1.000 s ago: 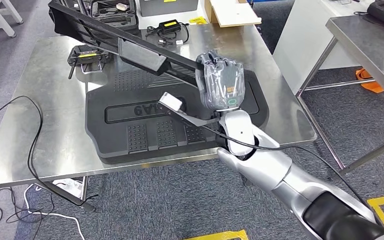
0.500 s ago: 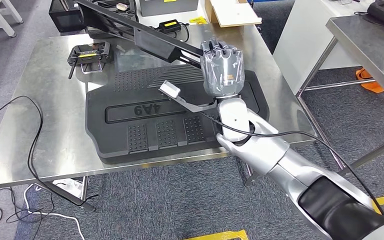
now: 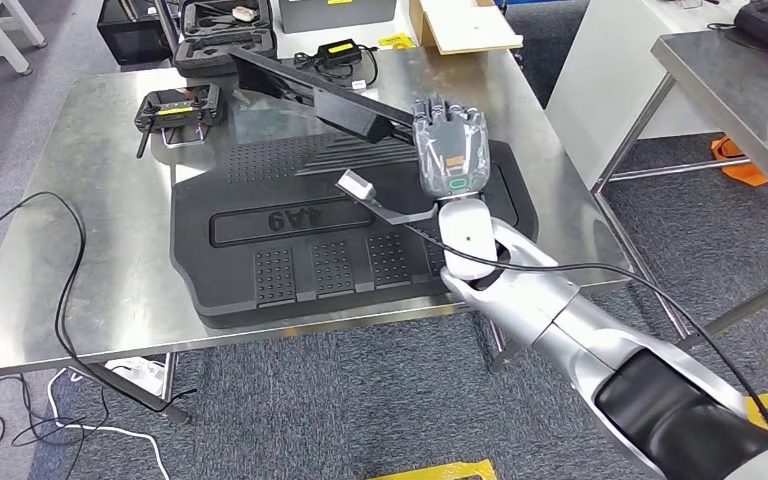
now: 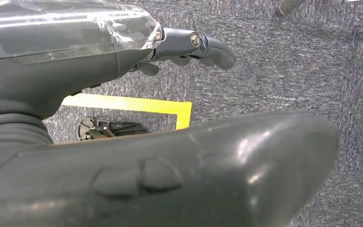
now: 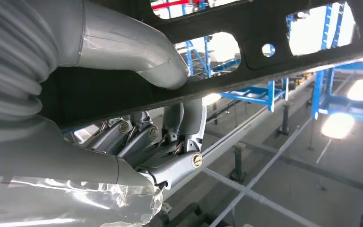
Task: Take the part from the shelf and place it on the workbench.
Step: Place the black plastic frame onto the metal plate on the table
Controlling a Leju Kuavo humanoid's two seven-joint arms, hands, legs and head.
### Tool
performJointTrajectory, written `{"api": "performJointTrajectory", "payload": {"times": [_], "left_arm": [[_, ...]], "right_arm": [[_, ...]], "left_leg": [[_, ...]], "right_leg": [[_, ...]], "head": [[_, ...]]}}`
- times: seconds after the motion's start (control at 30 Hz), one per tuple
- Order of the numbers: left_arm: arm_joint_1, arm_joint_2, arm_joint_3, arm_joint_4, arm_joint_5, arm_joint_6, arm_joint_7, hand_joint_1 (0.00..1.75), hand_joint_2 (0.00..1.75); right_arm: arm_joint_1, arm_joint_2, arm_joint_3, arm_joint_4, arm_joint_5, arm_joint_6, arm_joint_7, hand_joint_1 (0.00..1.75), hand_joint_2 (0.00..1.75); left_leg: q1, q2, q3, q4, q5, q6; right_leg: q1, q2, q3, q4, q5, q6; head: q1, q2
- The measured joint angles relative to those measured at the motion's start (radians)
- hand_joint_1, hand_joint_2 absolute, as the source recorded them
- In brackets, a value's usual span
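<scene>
A long black bar-shaped part (image 3: 332,97) is gripped at one end by my right hand (image 3: 450,152), palm turned away from me. The part slants out to the far left, above the steel workbench (image 3: 100,200). Under it, a large black ribbed panel (image 3: 290,240) lies flat on the bench. In the right wrist view the thumb (image 5: 137,47) and fingers (image 5: 170,137) wrap the part's (image 5: 246,52) black edge. My left hand (image 4: 189,45) hangs over grey carpet, fingers loosely apart, holding nothing.
A black controller (image 3: 175,105), an open tool case (image 3: 225,20) and a charger (image 3: 340,52) sit at the bench's far side. A black cable (image 3: 60,270) trails over the left edge. A second steel table (image 3: 740,80) stands to the right, across an aisle.
My right hand has shifted slightly right and farther over the bench. The part has swung with it, and its far end has drawn in from the top left corner toward the middle.
</scene>
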Motion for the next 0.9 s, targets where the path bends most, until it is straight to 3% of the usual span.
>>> {"api": "performJointTrajectory", "payload": {"times": [0.4,0.57,0.6,0.7,0.73,0.9], "left_arm": [[0.001,0.000,0.000,0.000,0.000,0.000,-0.001,0.00,0.00],[0.001,0.000,0.001,0.000,0.000,0.003,-0.002,0.00,0.00],[0.002,0.000,0.001,0.000,0.000,0.003,-0.002,0.00,0.00],[0.003,0.000,0.001,0.000,0.000,0.004,-0.002,0.00,0.00],[0.003,0.000,0.001,0.000,0.000,0.004,-0.002,0.00,0.00],[0.006,0.000,0.001,0.000,0.000,0.004,-0.006,0.00,0.00]], "right_arm": [[0.001,-0.003,0.015,0.091,0.030,0.056,0.002,1.74,1.75],[0.008,0.002,0.024,0.119,0.017,0.040,-0.001,1.58,1.75],[0.010,0.004,0.025,0.123,0.011,0.036,-0.002,1.39,1.75],[0.013,0.008,0.030,0.134,-0.006,0.027,-0.005,0.28,1.75],[0.014,0.009,0.031,0.137,-0.012,0.025,-0.007,0.07,1.75],[0.022,0.016,0.036,0.141,-0.050,0.026,-0.037,0.00,1.75]], "left_leg": [[0.000,0.000,0.000,0.000,0.000,0.000],[0.000,0.000,0.000,0.000,0.000,0.000],[0.000,0.000,0.000,0.000,0.000,0.000],[0.000,0.000,0.000,0.000,0.000,0.000],[0.000,0.000,0.000,0.000,0.000,0.000],[0.000,0.000,0.001,0.000,0.000,0.000]], "right_leg": [[0.000,0.000,0.000,0.000,0.000,0.000],[0.000,0.000,0.000,0.000,0.000,0.000],[0.000,0.000,0.000,0.000,0.000,0.000],[0.000,0.000,0.001,0.000,0.000,0.000],[0.000,0.000,0.001,0.000,0.000,0.000],[0.000,0.000,0.001,0.000,0.000,0.000]], "head": [[0.000,0.000],[0.000,0.000],[0.000,0.000],[0.000,0.000],[0.000,0.000],[0.000,0.000]]}}
